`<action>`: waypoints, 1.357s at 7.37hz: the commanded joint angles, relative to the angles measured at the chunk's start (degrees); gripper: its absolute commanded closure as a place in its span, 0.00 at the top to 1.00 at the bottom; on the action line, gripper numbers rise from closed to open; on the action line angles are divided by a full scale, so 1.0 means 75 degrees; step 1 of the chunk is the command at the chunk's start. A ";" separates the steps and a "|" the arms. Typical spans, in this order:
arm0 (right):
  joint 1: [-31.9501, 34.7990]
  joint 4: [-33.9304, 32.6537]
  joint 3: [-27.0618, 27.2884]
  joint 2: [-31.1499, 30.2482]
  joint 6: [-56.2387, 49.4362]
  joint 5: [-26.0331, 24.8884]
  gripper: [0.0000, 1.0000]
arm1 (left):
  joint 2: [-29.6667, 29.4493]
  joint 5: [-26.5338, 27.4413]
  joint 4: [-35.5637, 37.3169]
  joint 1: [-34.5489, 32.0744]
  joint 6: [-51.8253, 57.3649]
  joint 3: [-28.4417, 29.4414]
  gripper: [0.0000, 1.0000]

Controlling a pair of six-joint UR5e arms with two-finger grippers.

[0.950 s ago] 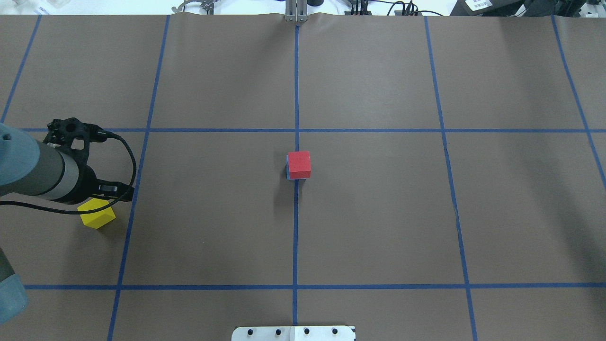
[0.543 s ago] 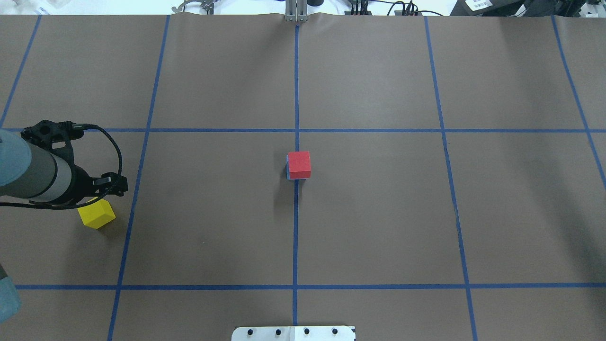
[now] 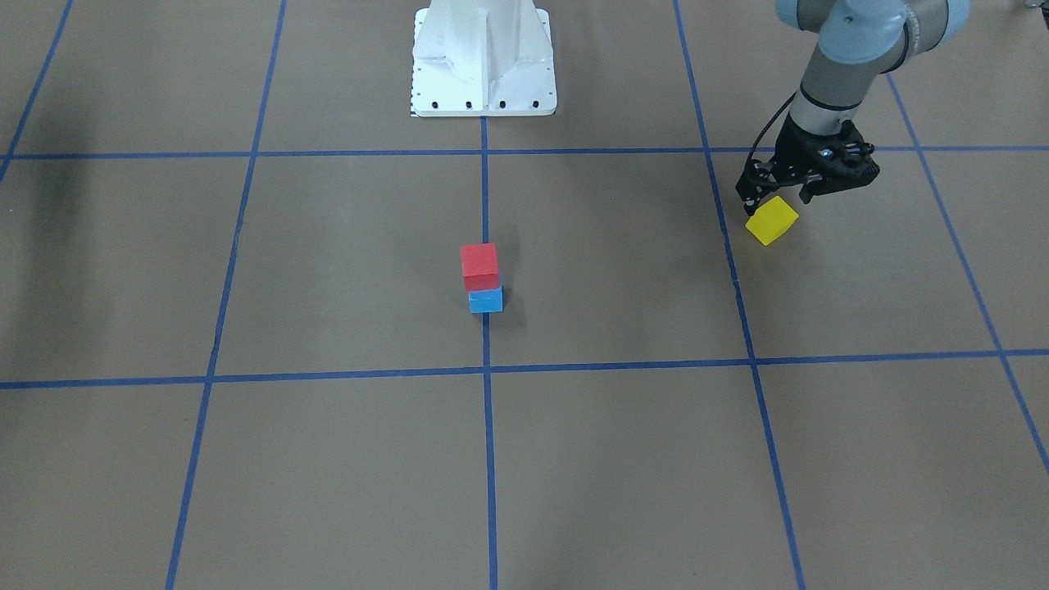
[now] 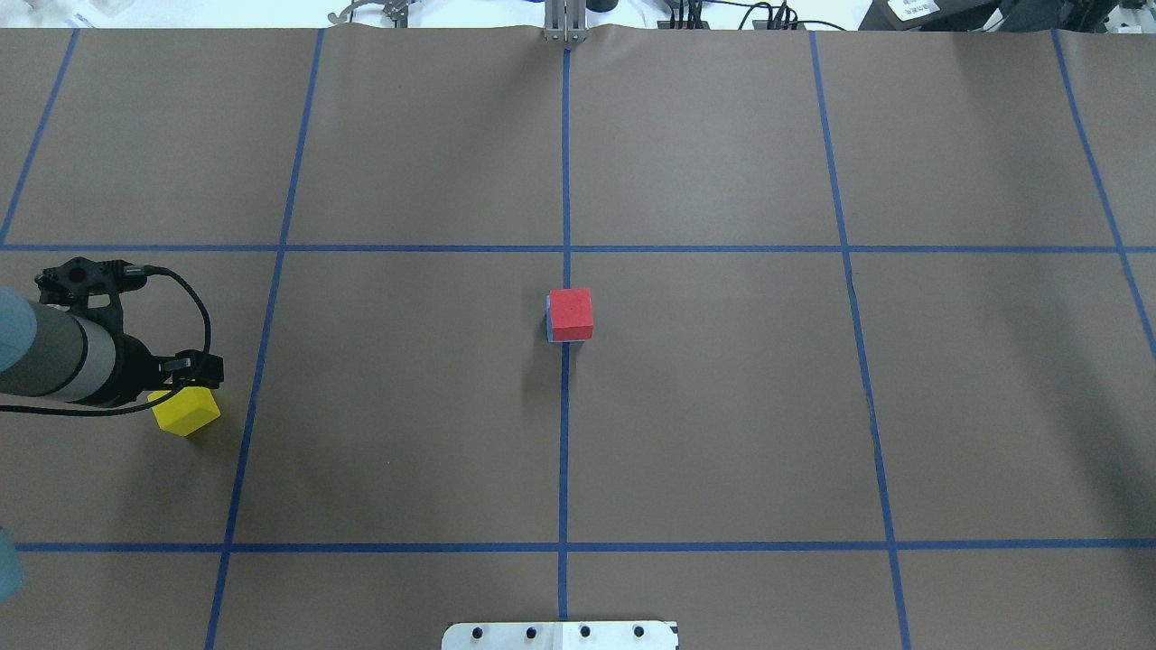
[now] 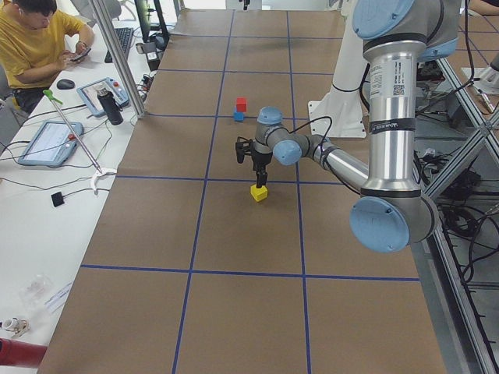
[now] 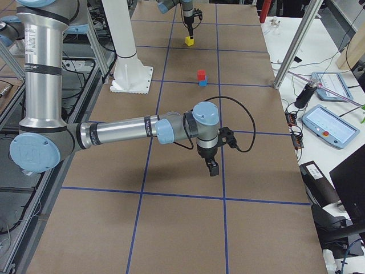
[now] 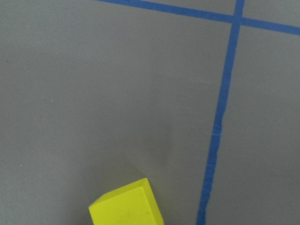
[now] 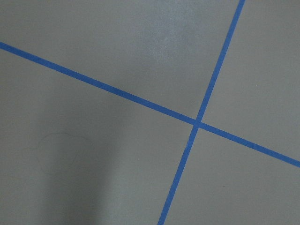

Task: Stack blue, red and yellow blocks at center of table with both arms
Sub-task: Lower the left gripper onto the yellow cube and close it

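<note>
The red block (image 3: 479,264) sits on the blue block (image 3: 486,301) at the table's centre, on the middle tape line; from overhead the red block (image 4: 571,312) covers nearly all of the blue one. The yellow block (image 3: 771,220) lies alone on the robot's left side, turned diagonally; it also shows in the overhead view (image 4: 186,413) and at the bottom of the left wrist view (image 7: 126,205). My left gripper (image 3: 776,198) is open and hovers just above the yellow block, partly over it. My right gripper (image 6: 212,169) shows only in the exterior right view, low over bare table; it is open.
The robot's white base (image 3: 483,57) stands at the table's near edge. Blue tape lines divide the brown table cover into squares. A side table with tablets (image 5: 48,142), a metal post (image 5: 117,54) and a seated operator (image 5: 35,47) lies beyond the far edge.
My left arm has drawn back toward the overhead view's left edge, and its gripper has shifted left over the yellow block. The blocks have not moved.
</note>
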 commanded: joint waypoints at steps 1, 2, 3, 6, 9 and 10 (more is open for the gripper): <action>0.0000 0.0528 -0.0324 0.0036 0.0015 0.0000 0.99 | -0.0013 -0.0291 -0.0211 0.0023 -0.0113 0.0286 1.00; 0.0000 0.0529 -0.0324 0.0025 0.0003 0.0000 0.99 | -0.0107 -0.0303 -0.0211 0.0035 -0.0126 0.0426 1.00; 0.0000 0.0553 -0.0324 0.0024 0.0003 0.0000 0.99 | -0.0224 -0.0303 -0.0211 0.0024 -0.0138 0.0462 1.00; 0.0000 0.0553 -0.0313 0.0036 -0.0008 -0.0012 0.99 | -0.0201 -0.0291 -0.0211 0.0000 -0.0115 0.0801 1.00; 0.0000 0.0553 -0.0301 0.0048 0.0003 -0.0012 0.99 | -0.0295 -0.0291 -0.0211 0.0047 -0.0266 0.0943 0.89; 0.0000 0.0565 -0.0301 0.0036 0.0003 -0.0012 0.99 | -0.0295 -0.0291 -0.0211 0.0070 -0.0394 0.0966 0.47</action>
